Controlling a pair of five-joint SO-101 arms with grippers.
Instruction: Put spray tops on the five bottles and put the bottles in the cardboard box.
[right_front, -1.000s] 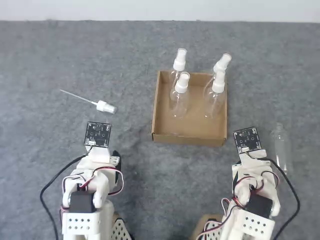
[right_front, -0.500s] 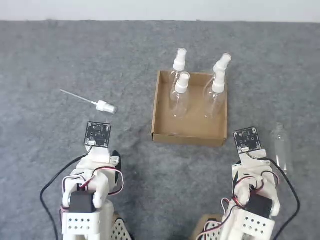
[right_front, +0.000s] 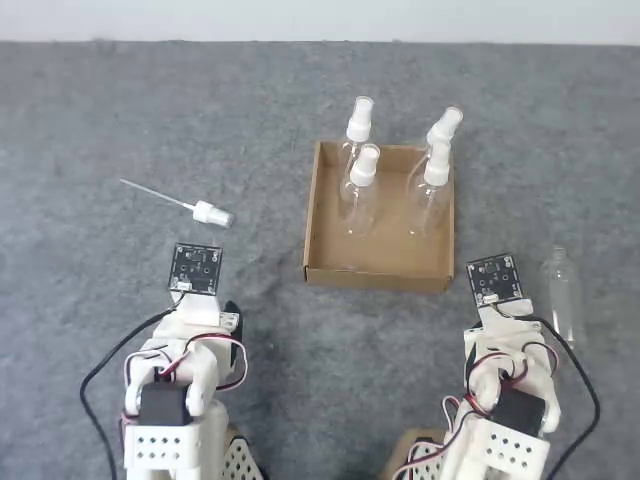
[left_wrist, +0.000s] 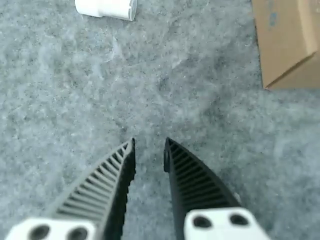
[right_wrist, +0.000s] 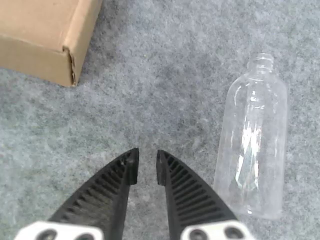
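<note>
Grey felt counter (right_front: 120, 100): the capless bottle (right_wrist: 252, 145) lies on its side just beside the right pincer (right_wrist: 146, 155), the loose spray top (left_wrist: 106, 7) well ahead of the left pincer (left_wrist: 149, 145). Both pincers stand slightly parted, holding nothing. Four capped bottles (right_front: 362, 170) stand in the cardboard box (right_front: 378, 277).

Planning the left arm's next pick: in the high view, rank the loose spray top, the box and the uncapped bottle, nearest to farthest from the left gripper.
From the left gripper:
1. Spray top, lying just ahead of it.
2. Box, off to its right.
3. Uncapped bottle, far right, past the box.
</note>
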